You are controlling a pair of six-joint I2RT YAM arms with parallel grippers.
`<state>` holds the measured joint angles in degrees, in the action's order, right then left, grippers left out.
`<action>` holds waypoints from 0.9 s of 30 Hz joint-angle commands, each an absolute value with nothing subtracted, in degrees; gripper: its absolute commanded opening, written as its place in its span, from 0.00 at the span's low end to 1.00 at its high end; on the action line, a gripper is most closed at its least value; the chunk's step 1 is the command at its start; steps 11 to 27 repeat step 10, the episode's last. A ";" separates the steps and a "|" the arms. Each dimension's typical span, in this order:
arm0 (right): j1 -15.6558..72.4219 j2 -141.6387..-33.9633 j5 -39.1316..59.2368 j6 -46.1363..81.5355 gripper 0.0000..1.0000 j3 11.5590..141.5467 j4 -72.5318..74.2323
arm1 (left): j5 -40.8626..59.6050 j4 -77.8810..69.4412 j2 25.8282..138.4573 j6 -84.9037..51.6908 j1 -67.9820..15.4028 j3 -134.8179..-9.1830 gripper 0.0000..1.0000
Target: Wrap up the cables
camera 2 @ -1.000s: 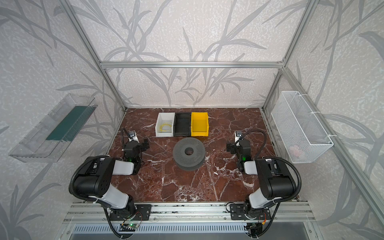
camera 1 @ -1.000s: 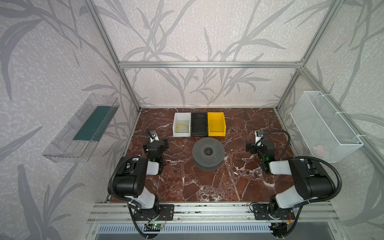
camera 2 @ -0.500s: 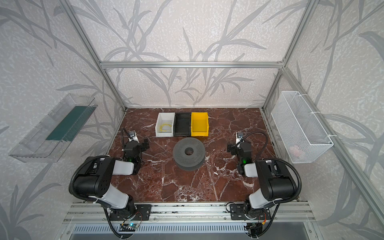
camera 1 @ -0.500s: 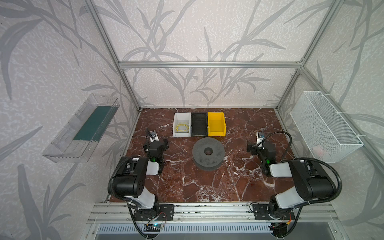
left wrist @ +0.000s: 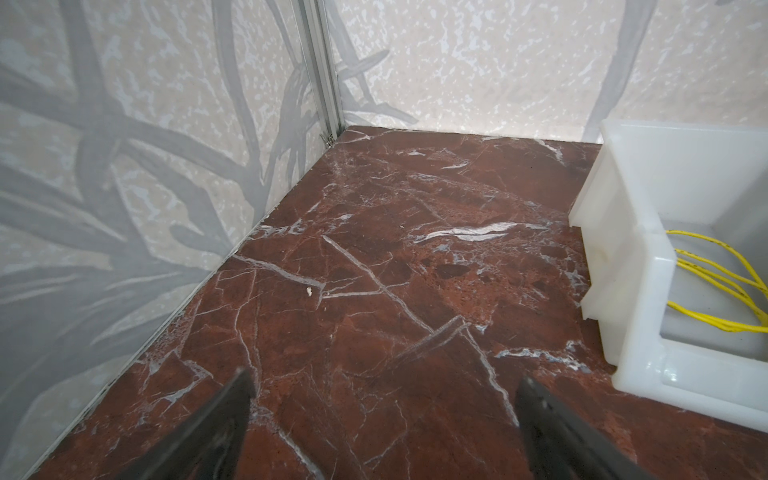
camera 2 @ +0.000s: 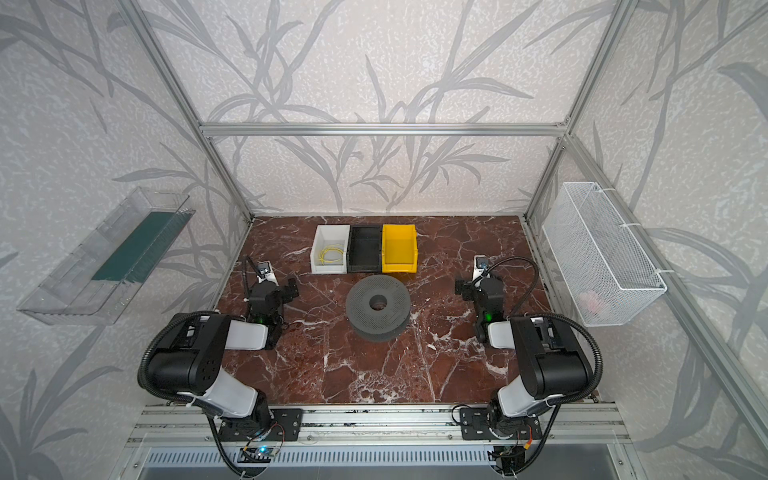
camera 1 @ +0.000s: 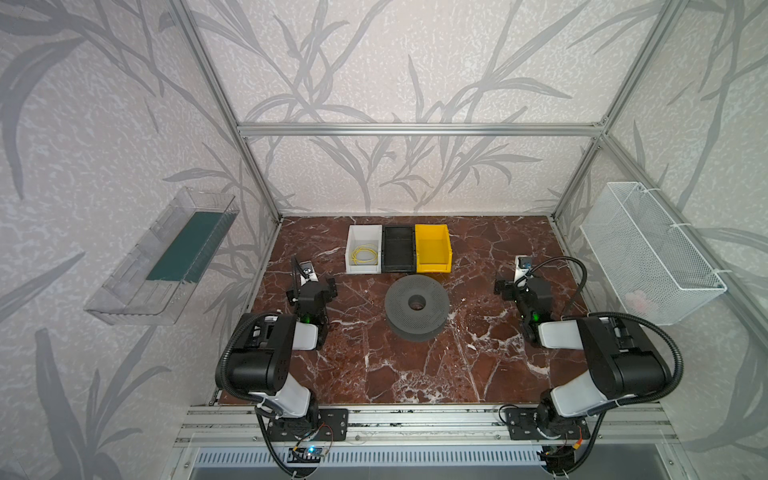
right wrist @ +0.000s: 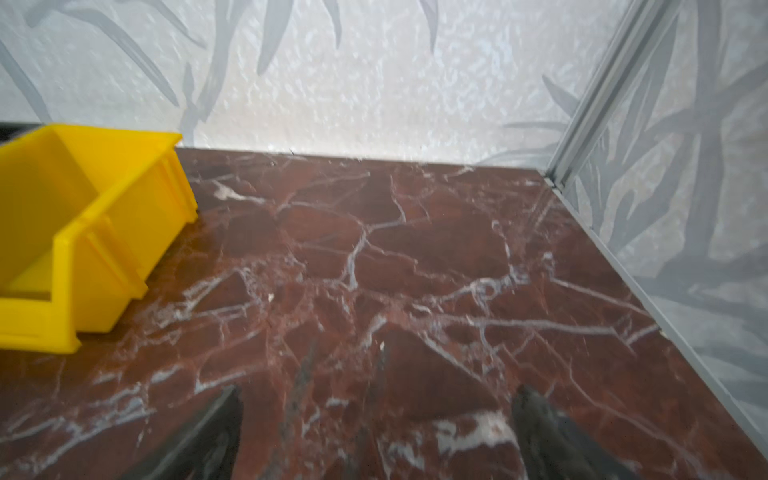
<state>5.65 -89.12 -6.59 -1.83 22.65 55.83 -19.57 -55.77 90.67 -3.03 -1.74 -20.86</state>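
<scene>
now, cable: thin yellow plastic-coated wire (camera 1: 365, 254) lies in loose loops inside the white plastic bin (camera 1: 365, 233); no red one visible.
left gripper (left wrist: 382, 386): fingers apart, empty, near that bin.
right gripper (right wrist: 376, 395): fingers apart, empty, near the yellow plastic bin (right wrist: 124, 232).
risk: springy loops may slip a pinch or snag the bin wall, dragging it.

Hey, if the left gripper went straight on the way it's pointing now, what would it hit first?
Probably the bare marble tabletop: the open left gripper tilts down toward it. The white bin sits off to one side, out of that line; depth is hard to judge.
</scene>
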 commanded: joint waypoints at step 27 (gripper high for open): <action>6.07 -88.33 -6.42 -2.88 0.99 22.50 49.66 | -19.57 -56.50 90.43 -2.81 -1.64 -21.17 0.99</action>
